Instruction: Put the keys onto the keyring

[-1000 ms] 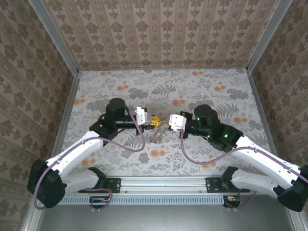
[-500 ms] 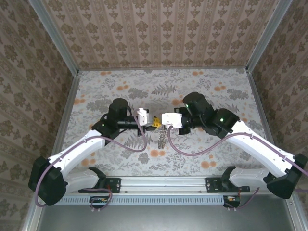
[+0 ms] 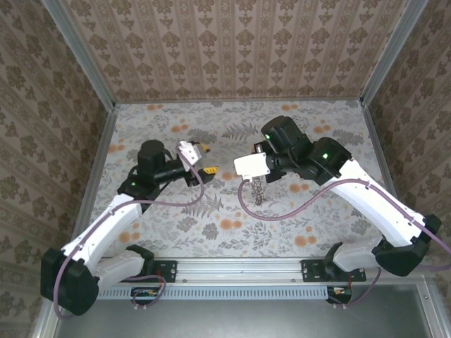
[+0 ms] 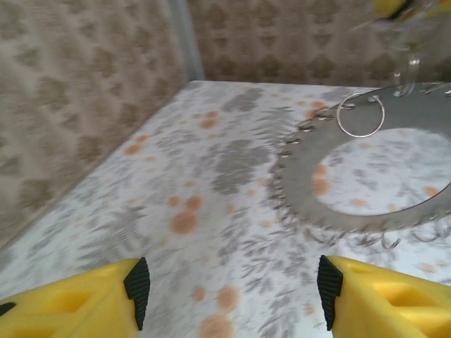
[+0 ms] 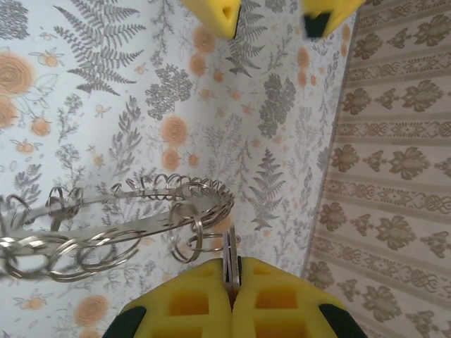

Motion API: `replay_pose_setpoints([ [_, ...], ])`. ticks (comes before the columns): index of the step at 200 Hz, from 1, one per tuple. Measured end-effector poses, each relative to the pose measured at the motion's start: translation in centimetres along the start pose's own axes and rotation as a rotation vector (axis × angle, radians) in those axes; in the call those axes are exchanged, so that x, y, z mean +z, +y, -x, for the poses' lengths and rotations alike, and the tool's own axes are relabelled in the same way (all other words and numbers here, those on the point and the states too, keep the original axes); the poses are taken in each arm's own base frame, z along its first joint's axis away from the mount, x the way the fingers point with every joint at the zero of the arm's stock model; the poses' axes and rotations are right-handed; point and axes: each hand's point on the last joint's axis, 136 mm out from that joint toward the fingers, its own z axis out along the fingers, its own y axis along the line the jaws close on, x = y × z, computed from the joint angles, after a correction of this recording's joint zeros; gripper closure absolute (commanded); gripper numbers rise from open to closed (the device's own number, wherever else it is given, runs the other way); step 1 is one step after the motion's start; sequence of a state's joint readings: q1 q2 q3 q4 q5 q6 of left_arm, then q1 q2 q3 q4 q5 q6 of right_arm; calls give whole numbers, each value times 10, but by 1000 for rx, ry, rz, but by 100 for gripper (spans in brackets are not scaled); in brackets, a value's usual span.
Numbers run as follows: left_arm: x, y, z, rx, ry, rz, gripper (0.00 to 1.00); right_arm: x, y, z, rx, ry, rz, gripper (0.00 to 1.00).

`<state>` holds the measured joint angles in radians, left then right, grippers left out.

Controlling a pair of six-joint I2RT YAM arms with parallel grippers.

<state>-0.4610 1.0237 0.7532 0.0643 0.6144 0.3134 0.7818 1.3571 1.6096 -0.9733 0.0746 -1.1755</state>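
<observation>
Above the floral tabletop [image 3: 211, 229] the keyring [image 4: 292, 179] now hangs just right of centre, apparently clear of the surface, pinched in the clenched right gripper [image 5: 231, 285], while the left gripper [image 3: 204, 159] has let go, jaws spread wide, and drawn back left.

Legible text, labels, brands, numbers, signs: none. Walls [image 3: 225, 49] and table [image 3: 317, 116] bear floral print, no lettering.
</observation>
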Motion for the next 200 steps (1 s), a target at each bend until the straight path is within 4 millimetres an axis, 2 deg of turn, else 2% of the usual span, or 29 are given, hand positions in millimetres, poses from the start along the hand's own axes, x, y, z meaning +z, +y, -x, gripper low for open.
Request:
replay_pose_setpoints([
  [25,-21,50,-24,-135,88,249,0,18,-16,10,28,-10,-28,100],
  [51,-53,101,-79,-354,234,494,0,48,-28,29,108,-46,-41,100],
  [70,-81,123,-121,-538,332,639,0,70,-39,44,178,-81,-44,100],
  [83,-100,134,-140,-645,375,736,0,83,-44,52,225,-101,-44,100],
  [105,-129,145,-156,-783,403,882,0,102,-56,66,316,-128,-45,100],
  [135,-153,153,-167,-907,389,992,0,118,-83,77,366,-125,-67,100],
  [200,-165,150,-187,-1025,384,1087,0,113,-94,81,425,-134,-76,100],
])
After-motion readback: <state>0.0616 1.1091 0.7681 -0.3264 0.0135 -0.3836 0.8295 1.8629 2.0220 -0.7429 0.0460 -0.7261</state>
